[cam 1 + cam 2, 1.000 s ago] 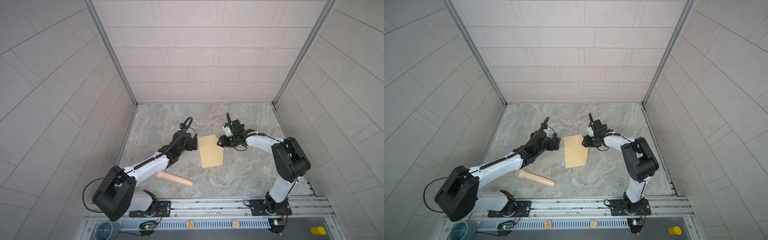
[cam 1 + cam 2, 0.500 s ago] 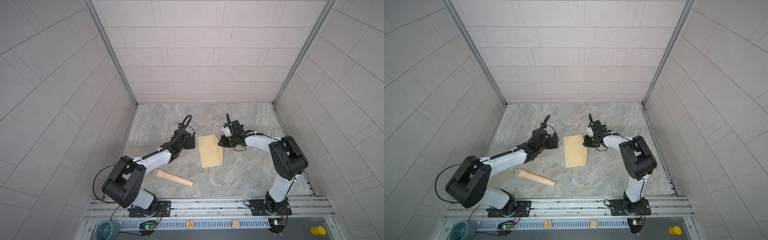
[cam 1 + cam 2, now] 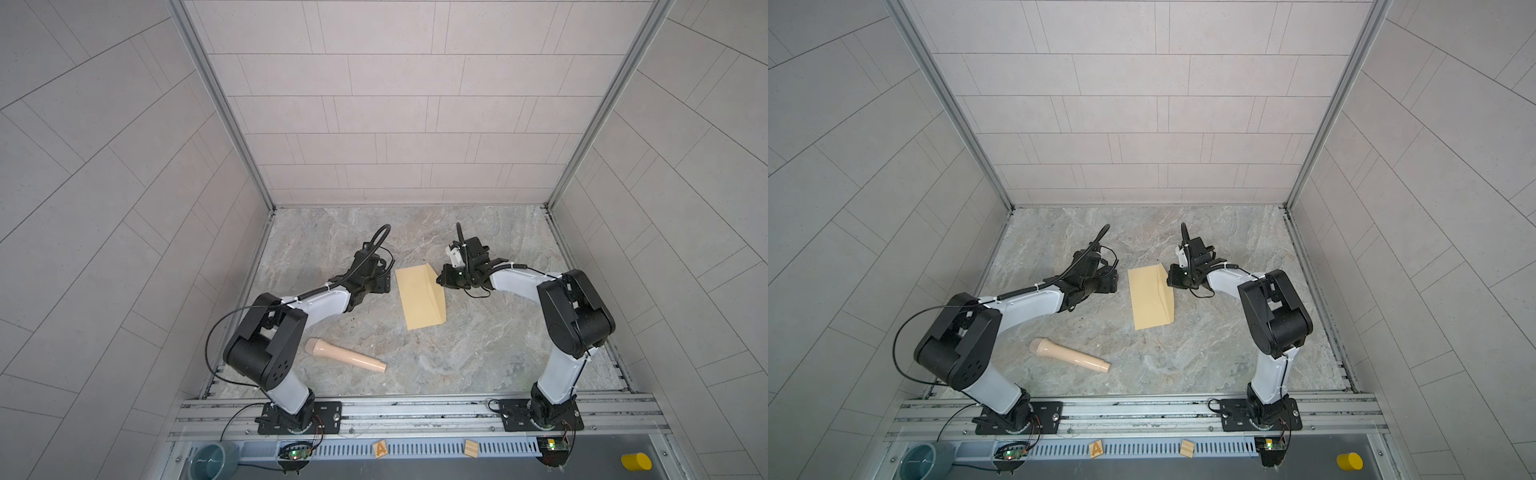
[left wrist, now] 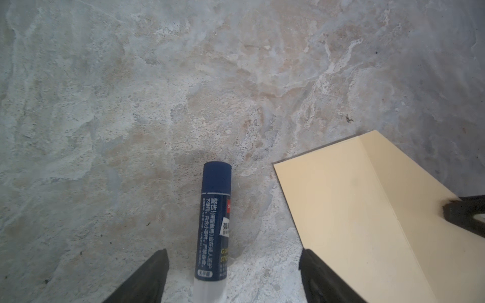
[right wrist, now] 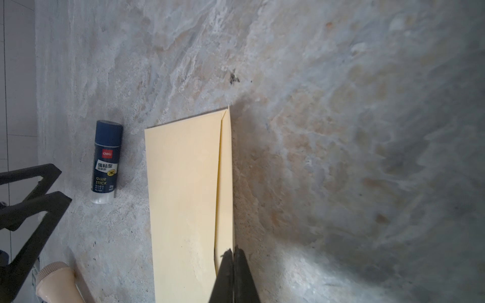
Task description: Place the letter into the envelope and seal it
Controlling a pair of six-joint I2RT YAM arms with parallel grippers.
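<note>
A: Which way does the dark blue glue stick (image 4: 214, 223) lie from the left gripper (image 4: 233, 254)?

B: Right in its gap. The jaws stand apart, one on each side of the stick and clear of it. It lies flat on the grey marble table (image 3: 478, 353), its long axis in line with the gripper's reach, blue cap pointing away and clear end toward the wrist.

A: So the left arm is the nearer one?

B: By far. The right gripper (image 5: 233, 253) is occupied, its jaws pressed together on the edge of the raised flap (image 5: 225, 183) of the plain tan paper envelope (image 3: 417, 297).

A: And the envelope itself?

B: Mid-table, long axis running from the far edge toward the near edge. It lies just beside the stick, on the side away from the table's left edge, and the two don't touch.

A: The letter?

B: No white sheet shows in any view, and I can't tell whether it's inside. I judge the next move is a plain close across the stick's barrel.
</note>
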